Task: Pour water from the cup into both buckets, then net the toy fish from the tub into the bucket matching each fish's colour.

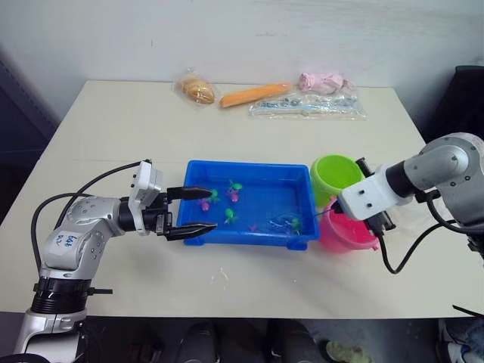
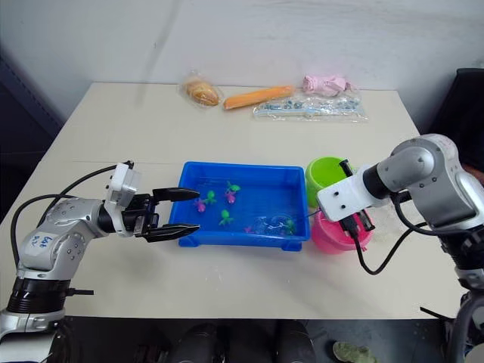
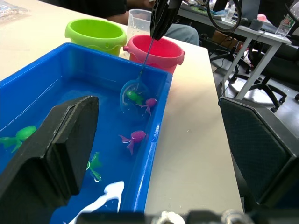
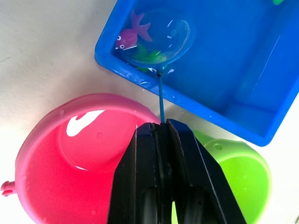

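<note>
Pinching the net (image 4: 161,39) by its stick, the right claw (image 4: 161,128) is dipping the hoop over a green fish (image 3: 134,97) in the tub (image 1: 249,236); the left claw (image 1: 198,209) is straddling the tub's end, fingers apart.

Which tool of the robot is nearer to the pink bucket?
Right. The right tool hangs directly above the pink bucket, shut on the net handle. The left tool is open at the tub's far end, the tub lying between.

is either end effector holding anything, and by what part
The right end effector pinches the net by the top of its thin handle. The left end effector is open and holds nothing.
</note>
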